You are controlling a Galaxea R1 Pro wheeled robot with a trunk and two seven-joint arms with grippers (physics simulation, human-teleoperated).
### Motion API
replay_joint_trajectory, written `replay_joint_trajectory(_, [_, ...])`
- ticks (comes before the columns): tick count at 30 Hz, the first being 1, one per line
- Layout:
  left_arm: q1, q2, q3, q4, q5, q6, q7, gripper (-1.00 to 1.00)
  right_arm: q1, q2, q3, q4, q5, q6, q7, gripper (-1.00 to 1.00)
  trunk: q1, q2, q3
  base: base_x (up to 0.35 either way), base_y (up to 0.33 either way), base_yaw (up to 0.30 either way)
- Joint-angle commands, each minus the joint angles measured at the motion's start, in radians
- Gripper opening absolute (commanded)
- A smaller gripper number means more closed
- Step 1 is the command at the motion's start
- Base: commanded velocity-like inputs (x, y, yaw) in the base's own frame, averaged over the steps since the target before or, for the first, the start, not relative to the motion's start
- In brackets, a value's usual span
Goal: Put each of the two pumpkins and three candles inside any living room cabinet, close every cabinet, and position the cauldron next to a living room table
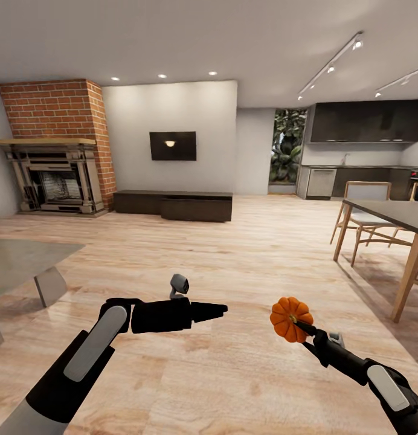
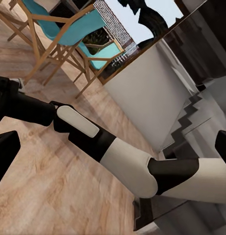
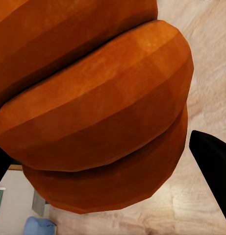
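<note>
Right end effector [image 1: 307, 329] pinched a pumpkin [image 1: 290, 318] across its ribs.
It looked light, rigid, smooth; left end effector was empty.

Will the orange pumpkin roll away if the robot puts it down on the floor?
Probably a little. The pumpkin is round and ribbed, so on the smooth wooden floor it could roll before settling. It looks hard and keeps its shape between the right gripper's fingers, so it likely won't squash. It seems light for one arm.
</note>
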Motion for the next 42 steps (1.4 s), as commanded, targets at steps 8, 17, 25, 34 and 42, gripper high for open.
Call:
replay_joint_trajectory(8, [-0.001,0.001,-0.001,0.000,-0.005,0.001,-0.008,1.00,-0.001,0.000,-0.003,0.000,-0.005,0.009,-0.004,-1.00,0.000,0.000,0.000,0.000,0.000,0.028])
replay_joint_trajectory(17, [-0.001,0.002,0.001,0.001,-0.006,0.001,-0.008,1.00,-0.001,0.001,-0.003,0.000,-0.006,0.009,-0.026,-1.00,0.000,0.000,0.000,0.000,0.000,0.226])
replay_joint_trajectory(25, [-0.001,0.001,0.001,0.002,-0.006,0.001,-0.008,1.00,-0.001,0.005,-0.002,-0.023,-0.007,0.008,-0.070,-1.00,0.000,0.000,-0.001,0.023,0.000,0.075])
replay_joint_trajectory(34, [-0.001,0.000,0.000,0.002,-0.006,0.001,-0.008,1.00,-0.001,0.009,-0.001,-0.027,-0.007,0.010,-0.075,-1.00,0.000,0.000,-0.010,0.243,0.000,0.006])
replay_joint_trajectory(42, [-0.001,0.000,-0.001,0.002,-0.006,0.001,-0.008,1.00,-0.001,0.009,-0.001,-0.027,-0.007,0.011,-0.075,-1.00,0.000,0.000,-0.019,0.323,0.000,0.000])
